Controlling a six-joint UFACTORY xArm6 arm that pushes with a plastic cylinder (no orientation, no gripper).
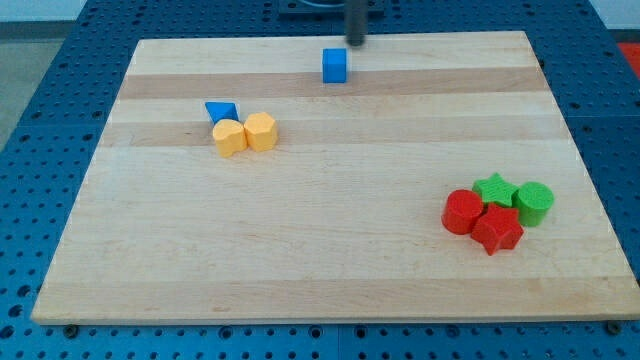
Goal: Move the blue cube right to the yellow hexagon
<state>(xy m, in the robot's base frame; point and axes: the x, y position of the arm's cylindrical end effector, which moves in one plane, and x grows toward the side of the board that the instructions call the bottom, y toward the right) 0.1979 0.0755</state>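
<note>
The blue cube point(334, 65) sits near the view's top, a little right of centre. My tip point(355, 43) is just above and to the right of it, close but apart. The yellow hexagon point(261, 131) lies left of centre, touching a yellow heart-shaped block point(229, 137) on its left. The cube is well up and to the right of the hexagon.
A blue triangular block point(221, 111) sits just above the yellow pair. At the view's lower right is a cluster: a red cylinder point(462, 212), a red star-like block point(497, 230), a green star point(495, 189) and a green cylinder point(534, 203). The wooden board point(300, 260) rests on a blue pegboard.
</note>
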